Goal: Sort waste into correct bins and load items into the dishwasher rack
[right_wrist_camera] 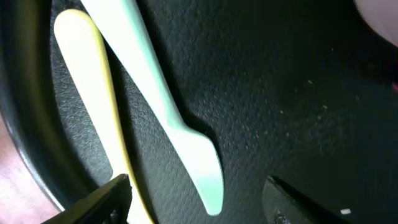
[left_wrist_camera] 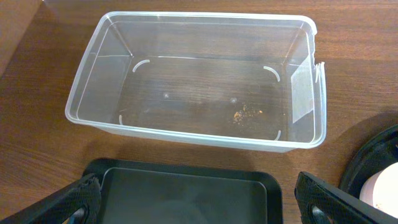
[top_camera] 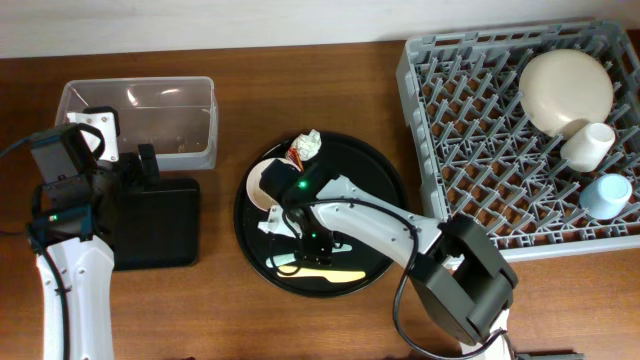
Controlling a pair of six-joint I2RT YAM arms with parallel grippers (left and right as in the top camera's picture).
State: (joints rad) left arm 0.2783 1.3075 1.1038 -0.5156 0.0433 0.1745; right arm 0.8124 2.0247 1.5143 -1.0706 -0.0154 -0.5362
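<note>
Item: slim mint-green plastic knife (right_wrist_camera: pixel 168 106), flat on large round black tray (right_wrist_camera: pixel 280 81), yellow plastic knife (right_wrist_camera: pixel 93 81) just beside it. Right gripper (right_wrist_camera: pixel 199 202): jaws apart, straddling its end. Advice: centre, descend, pinch 1 knife only. Left gripper (left_wrist_camera: pixel 202 199): apart, above shallow black rectangular tray (left_wrist_camera: pixel 186 193).

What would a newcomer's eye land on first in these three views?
First the big grey dishwasher rack at the far right, holding the cream plate, white cup and light-blue cup along its right side. Then the round black tray in the middle, where the right gripper hangs with jaws open over the mint-green knife and yellow knife lying side by side.
</note>
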